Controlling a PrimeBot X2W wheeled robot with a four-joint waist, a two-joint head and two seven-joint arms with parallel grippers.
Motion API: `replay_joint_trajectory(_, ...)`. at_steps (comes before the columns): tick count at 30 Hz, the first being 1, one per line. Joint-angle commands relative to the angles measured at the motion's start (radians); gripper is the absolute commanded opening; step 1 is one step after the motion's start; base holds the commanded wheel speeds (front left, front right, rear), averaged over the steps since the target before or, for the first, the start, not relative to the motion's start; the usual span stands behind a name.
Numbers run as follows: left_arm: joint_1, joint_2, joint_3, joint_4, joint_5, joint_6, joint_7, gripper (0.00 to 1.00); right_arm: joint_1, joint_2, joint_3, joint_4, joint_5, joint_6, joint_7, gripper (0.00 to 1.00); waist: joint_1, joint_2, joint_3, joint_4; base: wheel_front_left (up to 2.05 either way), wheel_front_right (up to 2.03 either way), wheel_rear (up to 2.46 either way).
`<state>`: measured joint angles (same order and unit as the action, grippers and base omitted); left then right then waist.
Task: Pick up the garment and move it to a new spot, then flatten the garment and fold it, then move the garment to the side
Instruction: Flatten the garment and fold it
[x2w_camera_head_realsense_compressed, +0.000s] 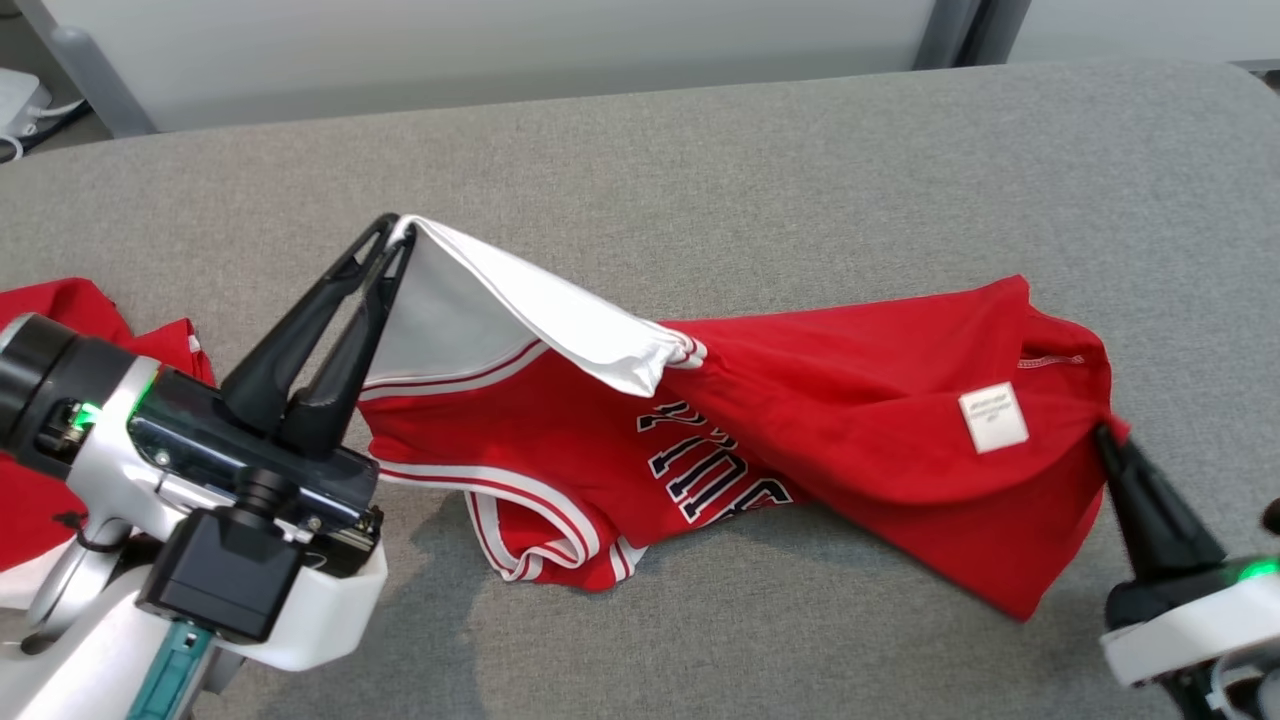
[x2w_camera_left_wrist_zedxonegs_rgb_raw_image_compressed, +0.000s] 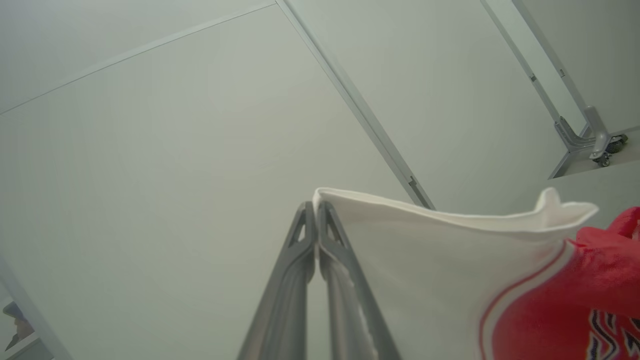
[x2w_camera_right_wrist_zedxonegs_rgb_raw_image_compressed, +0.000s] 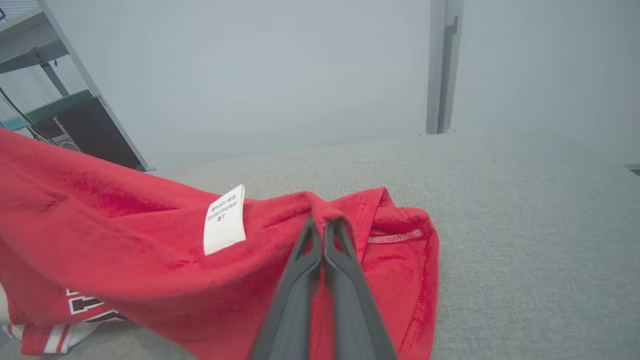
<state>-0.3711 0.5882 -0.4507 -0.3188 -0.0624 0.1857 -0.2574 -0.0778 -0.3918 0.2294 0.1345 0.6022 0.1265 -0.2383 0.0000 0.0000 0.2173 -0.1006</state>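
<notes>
The garment (x2w_camera_head_realsense_compressed: 820, 400) is a red jersey with white trim and dark lettering, lying crumpled across the grey surface (x2w_camera_head_realsense_compressed: 700, 160). My left gripper (x2w_camera_head_realsense_compressed: 395, 228) is shut on its white edge and holds that corner lifted off the surface; in the left wrist view the left gripper (x2w_camera_left_wrist_zedxonegs_rgb_raw_image_compressed: 316, 210) pinches the white cloth (x2w_camera_left_wrist_zedxonegs_rgb_raw_image_compressed: 425, 260). My right gripper (x2w_camera_head_realsense_compressed: 1105, 432) is shut on the red hem at the garment's right end. The right wrist view has the right gripper (x2w_camera_right_wrist_zedxonegs_rgb_raw_image_compressed: 322, 222) closed on a red fold (x2w_camera_right_wrist_zedxonegs_rgb_raw_image_compressed: 345, 205), beside a white label (x2w_camera_right_wrist_zedxonegs_rgb_raw_image_compressed: 225, 220).
Another red cloth (x2w_camera_head_realsense_compressed: 60, 310) lies at the left edge under my left arm. Grey padded surface spreads wide behind and to the right of the garment. A pale partition wall (x2w_camera_head_realsense_compressed: 500, 50) with metal posts stands behind the surface.
</notes>
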Motion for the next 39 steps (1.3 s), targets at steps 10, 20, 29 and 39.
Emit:
replay_joint_trajectory(10,-0.114,0.052,0.14,-0.017,-0.087,-0.061,-0.004,0.0,-0.121,-0.185,-0.135,-0.236,0.256,0.004,0.046,0.0,0.0,0.0,-0.048,0.006,0.0,0.0,0.0)
replay_joint_trajectory(20,-0.266,0.064,0.221,0.01,-0.227,-0.205,-0.004,0.0,-0.351,-0.349,-0.177,-0.248,0.326,0.004,0.129,0.0,0.0,0.0,-0.102,0.017,0.0,0.0,0.0)
replay_joint_trajectory(29,-0.354,0.076,0.226,0.048,-0.309,-0.278,-0.003,0.0,-0.437,-0.409,-0.125,-0.243,0.34,0.004,0.179,0.0,0.0,0.0,-0.174,0.036,0.0,0.0,0.0)
replay_joint_trajectory(39,-0.398,0.107,0.336,-0.173,-0.419,-0.239,0.071,0.0,-0.355,-0.479,-0.37,-0.342,0.359,0.004,0.211,0.0,0.0,0.0,-0.226,0.035,0.0,0.0,0.0)
